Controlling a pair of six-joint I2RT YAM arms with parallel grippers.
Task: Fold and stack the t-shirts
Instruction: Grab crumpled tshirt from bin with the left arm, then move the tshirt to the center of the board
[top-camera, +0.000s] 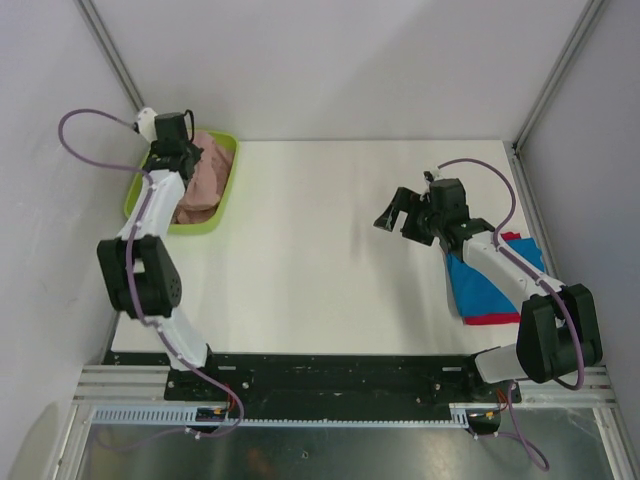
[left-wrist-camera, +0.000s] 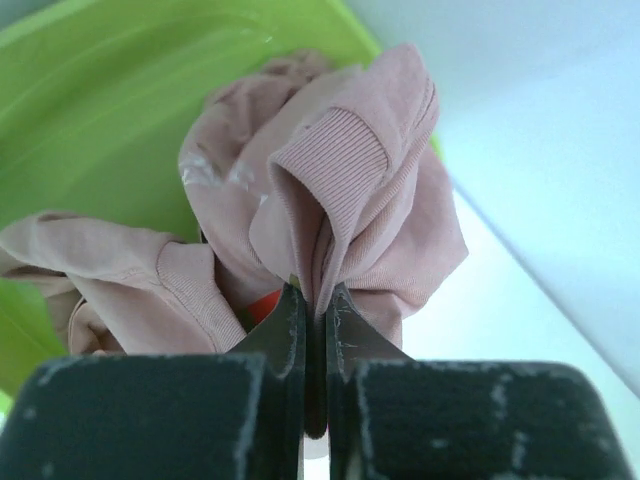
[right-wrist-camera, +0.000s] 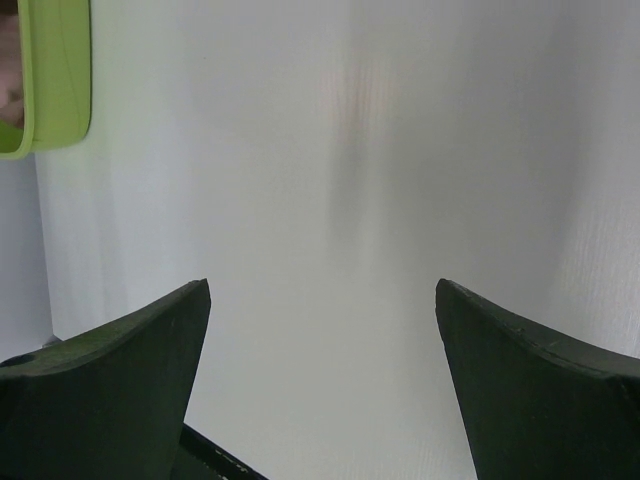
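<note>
At the far left, the lime-green tub (top-camera: 222, 205) holds the dusty pink t-shirt (left-wrist-camera: 345, 180), bunched in a loose heap with a ribbed hem or cuff band turned up on top. The left gripper (left-wrist-camera: 315, 300) is pinched tight on a raised fold of that shirt just below the ribbed edge, its jaws nearly touching with only cloth between them. A bit of orange shows low in the folds, probably the chest print. The shirt looks light, soft and limp, so it should drape and trail from a single pinch and may drag on the tub rim as it lifts. A hold on the thicker ribbed or seamed edge is likely to slip less than one on plain jersey, and spreading it flat will probably need a second hold at a shoulder or hem corner. The white table (top-camera: 320, 260) lies in the middle. To the right, the right gripper (top-camera: 400, 215) hovers over bare table with its jaws spread wide and nothing in them. Near right, partly under that arm, lie the folded blue t-shirt (top-camera: 470, 285) and red t-shirt (top-camera: 490, 319), stacked.
</note>
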